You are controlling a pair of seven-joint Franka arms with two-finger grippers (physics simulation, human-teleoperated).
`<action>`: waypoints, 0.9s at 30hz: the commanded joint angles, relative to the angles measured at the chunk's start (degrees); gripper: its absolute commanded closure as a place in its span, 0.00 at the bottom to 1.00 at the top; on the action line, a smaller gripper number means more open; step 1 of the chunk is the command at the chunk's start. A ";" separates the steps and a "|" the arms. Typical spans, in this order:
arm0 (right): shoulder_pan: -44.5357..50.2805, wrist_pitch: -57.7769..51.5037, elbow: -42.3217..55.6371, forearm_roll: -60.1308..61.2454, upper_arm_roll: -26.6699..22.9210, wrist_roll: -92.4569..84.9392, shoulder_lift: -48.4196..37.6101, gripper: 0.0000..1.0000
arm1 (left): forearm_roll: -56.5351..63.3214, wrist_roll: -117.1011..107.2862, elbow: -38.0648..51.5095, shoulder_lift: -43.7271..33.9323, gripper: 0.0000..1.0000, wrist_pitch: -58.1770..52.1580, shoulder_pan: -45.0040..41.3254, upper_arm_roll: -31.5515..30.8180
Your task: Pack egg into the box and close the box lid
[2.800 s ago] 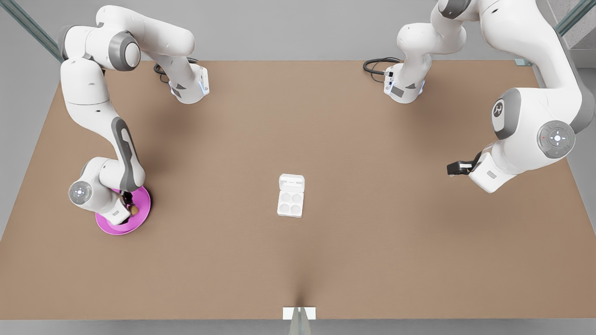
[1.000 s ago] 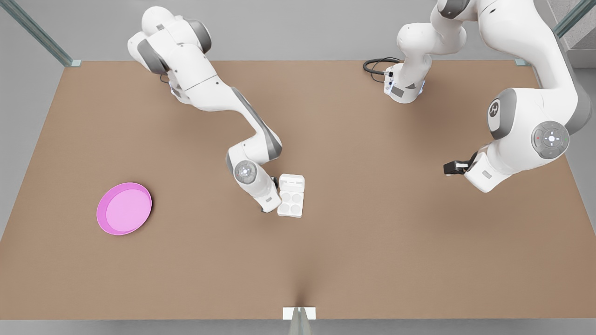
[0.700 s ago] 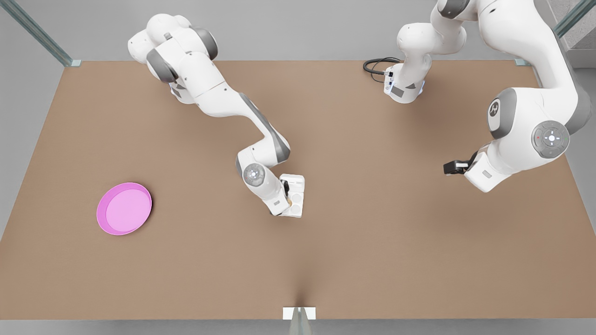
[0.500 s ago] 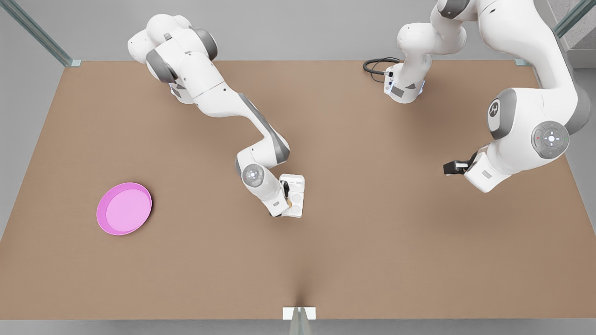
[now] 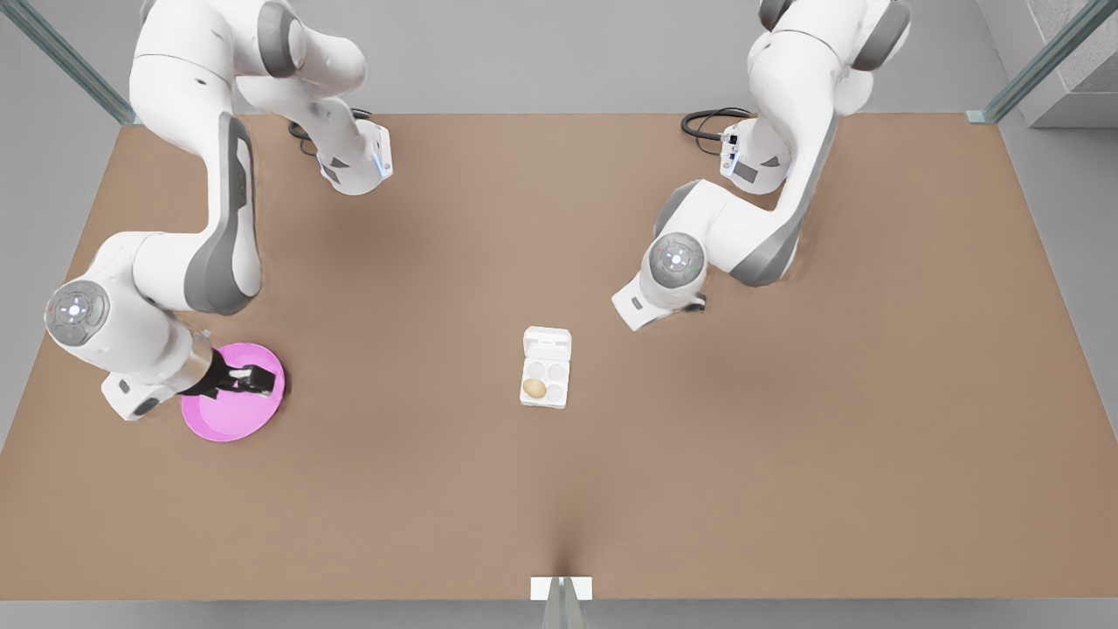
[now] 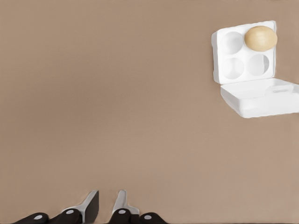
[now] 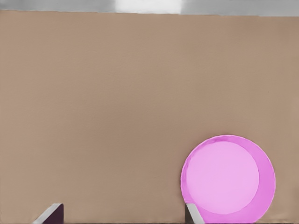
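The tan egg (image 5: 534, 388) (image 6: 260, 38) sits in one cup of the white carton (image 5: 556, 372) (image 6: 232, 67), on the side towards the front view's left. The box lid (image 5: 548, 342) (image 6: 261, 96) stands open behind the cups. My left gripper (image 6: 106, 205) hangs on the arm at the front view's right, above the table behind and to the right of the carton. Its fingers are nearly together with nothing between them. My right gripper (image 5: 253, 383) (image 7: 124, 214) is open and empty over the pink plate.
The round pink plate (image 5: 218, 419) (image 7: 224, 177) lies at the front view's left with nothing on it. Both arm bases and a black cable (image 5: 703, 122) stand at the table's back edge. A white marker (image 5: 561, 588) sits at the front edge.
The right gripper carried the egg from the plate to the carton, let it go in a cup and drew back over the plate. The left arm swung in towards the carton.
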 commanded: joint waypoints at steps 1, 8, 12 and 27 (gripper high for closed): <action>-1.16 -0.70 0.01 -1.59 0.82 0.15 -1.06 0.00 | -5.42 -2.44 0.09 0.99 0.79 1.85 -2.11 0.00; -8.81 -9.75 3.27 -1.69 3.37 -0.55 -5.63 0.00 | -8.76 -9.30 3.33 12.68 0.79 19.34 -10.82 0.00; -8.98 -9.40 3.18 -1.95 3.28 -0.37 -4.40 0.00 | -8.59 -10.00 6.41 16.72 0.79 24.00 -10.91 0.00; -8.55 -9.31 3.27 -1.95 3.28 0.07 -4.14 0.00 | -8.32 -10.00 16.08 24.02 0.79 24.35 -10.91 0.09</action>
